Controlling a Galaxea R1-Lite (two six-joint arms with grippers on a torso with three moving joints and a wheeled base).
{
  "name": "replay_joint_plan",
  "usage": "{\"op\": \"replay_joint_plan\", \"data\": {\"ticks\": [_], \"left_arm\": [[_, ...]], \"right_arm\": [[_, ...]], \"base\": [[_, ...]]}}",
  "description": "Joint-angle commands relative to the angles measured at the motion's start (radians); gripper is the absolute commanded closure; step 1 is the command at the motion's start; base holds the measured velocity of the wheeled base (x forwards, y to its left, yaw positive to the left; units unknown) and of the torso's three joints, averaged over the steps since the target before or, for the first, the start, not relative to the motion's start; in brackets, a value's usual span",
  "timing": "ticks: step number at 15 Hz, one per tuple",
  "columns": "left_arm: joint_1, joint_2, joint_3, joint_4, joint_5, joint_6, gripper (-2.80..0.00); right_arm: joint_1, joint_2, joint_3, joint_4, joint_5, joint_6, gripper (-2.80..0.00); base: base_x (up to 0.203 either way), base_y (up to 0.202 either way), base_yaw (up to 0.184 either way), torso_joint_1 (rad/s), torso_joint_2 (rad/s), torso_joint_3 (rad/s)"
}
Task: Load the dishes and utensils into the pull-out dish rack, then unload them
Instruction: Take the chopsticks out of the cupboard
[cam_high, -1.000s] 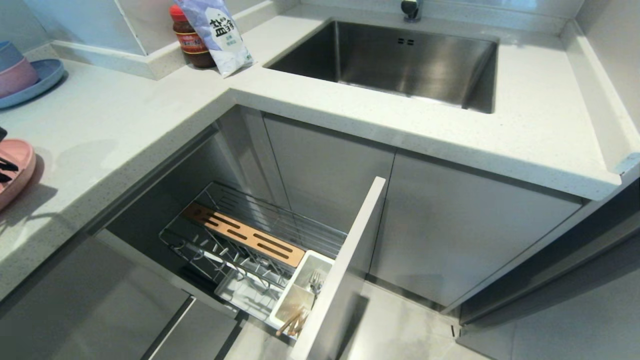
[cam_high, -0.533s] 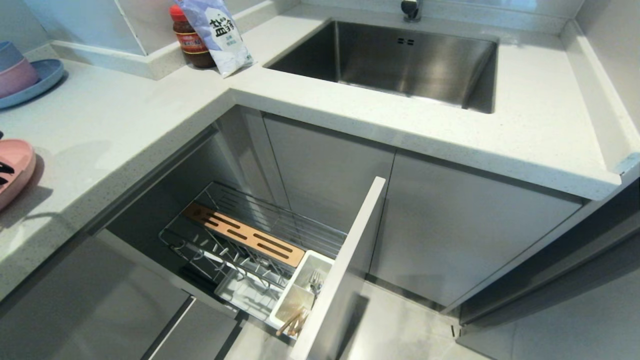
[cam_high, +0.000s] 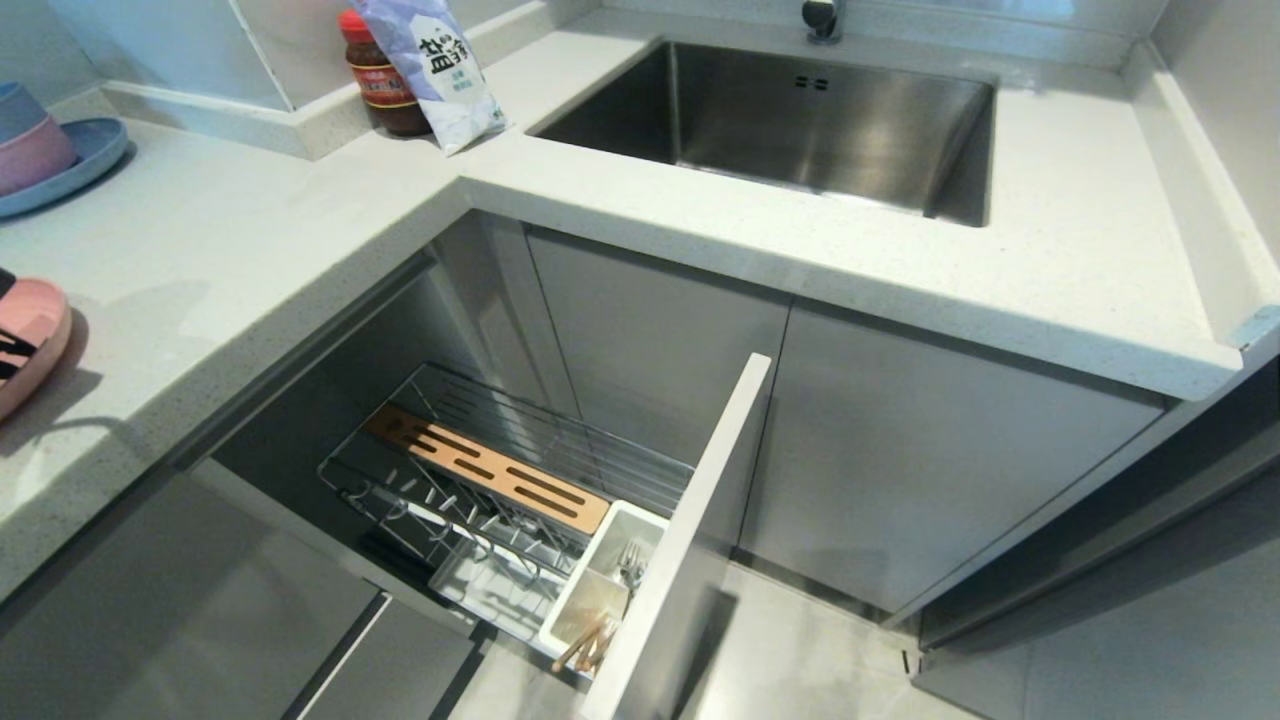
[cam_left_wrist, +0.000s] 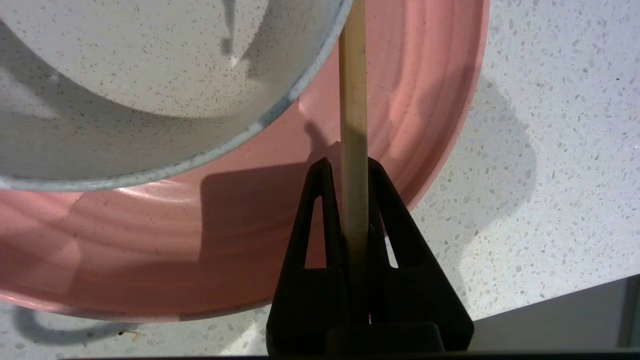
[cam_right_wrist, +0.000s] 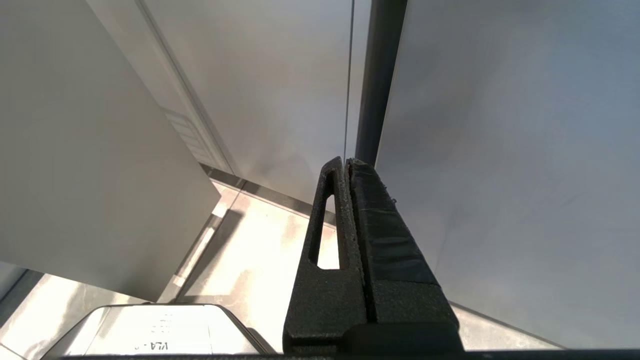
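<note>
My left gripper (cam_left_wrist: 348, 162) is shut on a light wooden chopstick (cam_left_wrist: 353, 100), above the edge of the pink plate (cam_left_wrist: 150, 240). The cream speckled bowl (cam_left_wrist: 150, 75) sits on that plate. In the head view the plate (cam_high: 35, 335) shows at the far left of the counter, with the dark fingertips (cam_high: 12, 350) over it. The pull-out dish rack (cam_high: 560, 440) stands open below the counter. Its white cutlery holder (cam_high: 575, 610) contains a silver fork (cam_high: 630, 565) and wooden chopstick ends (cam_high: 590, 640). My right gripper (cam_right_wrist: 346, 161) is shut and empty, parked low beside cabinet panels.
A blue plate with stacked blue and pink bowls (cam_high: 45, 150) sits at the counter's back left. A sauce jar (cam_high: 385, 85) and a salt bag (cam_high: 435, 65) stand beside the steel sink (cam_high: 800, 120). The rack's pale panel front (cam_high: 690, 530) juts out over the floor.
The dark fingertips over the pink plate have shifted slightly at the head view's left edge. The rack and its contents are unchanged.
</note>
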Motion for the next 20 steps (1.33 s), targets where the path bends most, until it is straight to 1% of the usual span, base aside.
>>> {"op": "replay_joint_plan", "data": {"ticks": [1, 5, 6, 20], "left_arm": [[0.001, 0.004, 0.002, 0.004, -0.001, -0.005, 0.00], [0.001, 0.006, 0.006, 0.004, -0.001, -0.004, 0.00], [0.001, 0.007, 0.006, 0.004, -0.001, -0.004, -2.80], [-0.001, -0.017, -0.014, 0.003, 0.000, -0.007, -2.80]], "right_arm": [[0.000, -0.002, 0.002, 0.000, 0.000, 0.000, 0.00], [0.001, -0.002, 0.002, 0.000, 0.000, 0.000, 0.00], [0.000, -0.002, 0.002, 0.000, 0.000, 0.000, 0.00], [0.000, -0.002, 0.002, 0.000, 0.000, 0.000, 0.00]], "base": [[0.000, 0.000, 0.000, 0.000, 0.00, 0.000], [0.000, 0.000, 0.000, 0.000, 0.00, 0.000], [0.000, 0.000, 0.000, 0.000, 0.00, 0.000], [0.000, 0.000, 0.000, 0.000, 0.00, 0.000]]}}
